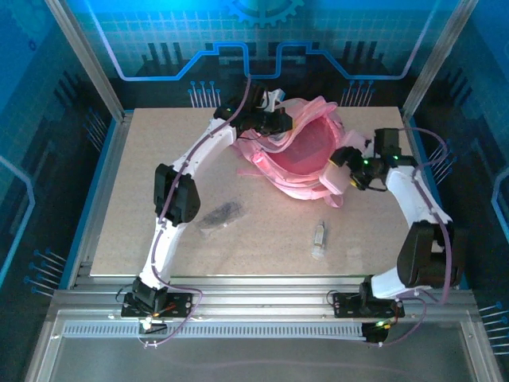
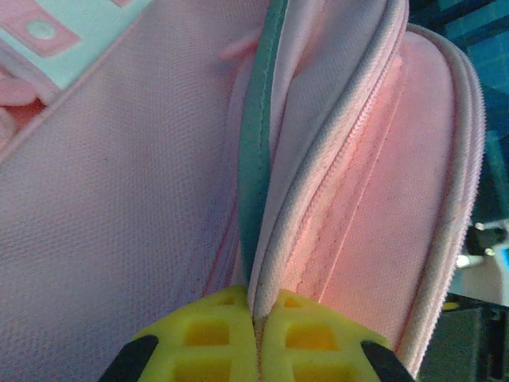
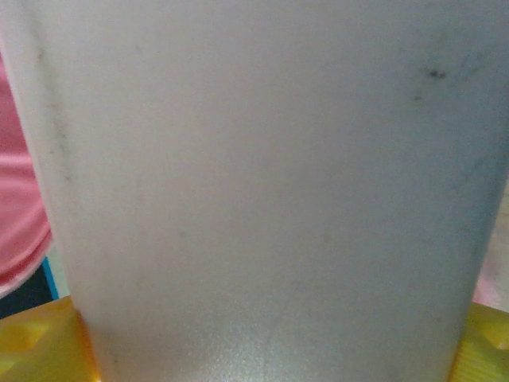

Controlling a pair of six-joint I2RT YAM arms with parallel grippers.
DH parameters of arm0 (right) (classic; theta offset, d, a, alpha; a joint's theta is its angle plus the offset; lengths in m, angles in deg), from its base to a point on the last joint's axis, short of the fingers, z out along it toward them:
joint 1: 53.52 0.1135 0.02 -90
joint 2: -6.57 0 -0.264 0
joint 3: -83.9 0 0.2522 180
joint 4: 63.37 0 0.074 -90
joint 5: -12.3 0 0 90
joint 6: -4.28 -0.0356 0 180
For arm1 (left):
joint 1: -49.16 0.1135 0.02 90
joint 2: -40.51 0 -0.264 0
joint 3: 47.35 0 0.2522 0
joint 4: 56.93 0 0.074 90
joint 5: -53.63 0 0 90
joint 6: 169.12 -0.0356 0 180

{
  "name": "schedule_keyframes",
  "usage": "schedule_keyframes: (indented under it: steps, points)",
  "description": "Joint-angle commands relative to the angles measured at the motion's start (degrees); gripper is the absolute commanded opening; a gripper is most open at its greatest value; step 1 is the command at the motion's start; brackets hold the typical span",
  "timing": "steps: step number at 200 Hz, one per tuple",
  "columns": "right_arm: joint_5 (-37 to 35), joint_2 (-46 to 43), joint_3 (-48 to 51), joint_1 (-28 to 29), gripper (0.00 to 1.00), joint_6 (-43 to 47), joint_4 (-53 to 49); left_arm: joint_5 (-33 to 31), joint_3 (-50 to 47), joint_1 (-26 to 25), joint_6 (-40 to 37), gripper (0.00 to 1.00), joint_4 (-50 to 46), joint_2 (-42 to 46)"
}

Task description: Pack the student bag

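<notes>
The student bag (image 1: 298,155), a large soft pink backpack, lies open at the back middle of the table. My left gripper (image 1: 269,121) is at its left rim. In the left wrist view that gripper (image 2: 256,318) is shut on the bag's piped zipper edge (image 2: 274,263), with the yellow pads pressed together on it. My right gripper (image 1: 340,169) hovers at the bag's right side, shut on a wide white block-like object (image 1: 334,178). That object (image 3: 262,183) spans the right wrist view between the yellow fingers (image 3: 32,342).
A dark flat item (image 1: 221,215) lies on the table in front of the bag to the left. A small clear bottle-like item (image 1: 319,237) lies toward the front right. The tabletop (image 1: 143,199) has raised metal rails along its sides.
</notes>
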Motion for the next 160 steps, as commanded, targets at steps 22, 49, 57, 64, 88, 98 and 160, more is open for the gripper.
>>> schedule_keyframes:
  steps: [22, 49, 57, 64, 88, 98, 160]
  points:
    - [-0.48, 11.29, -10.24, 6.87, 0.62, -10.63, 8.97, 5.18, 3.58, -0.08, 6.28, 0.00, 6.84, 1.76]
    - [1.94, 19.91, -19.89, 8.67, 0.90, -10.65, 7.21, 5.52, 3.14, -0.11, 6.23, 0.00, 6.90, 1.93]
    - [2.76, 20.70, -21.15, 8.87, 0.99, -9.91, 7.34, 5.38, 2.92, -0.07, 6.19, 0.00, 7.07, 1.98]
    - [2.78, 20.52, -21.22, 9.05, 1.00, -9.09, 7.41, 5.25, 2.67, -0.10, 6.25, 0.00, 7.33, 2.06]
    - [0.06, 17.83, -18.30, 8.20, 1.00, -6.07, 6.79, 5.44, 2.32, -0.12, 6.49, 0.00, 7.90, 1.89]
    - [-0.05, 16.95, -16.24, 7.76, 1.00, -5.68, 7.53, 5.87, 2.30, -0.12, 6.84, 0.00, 8.20, 1.73]
    - [-3.78, 22.91, -15.18, 8.64, 0.55, -5.67, 13.31, 9.07, 2.24, -1.59, 6.96, 0.00, 8.12, 2.84]
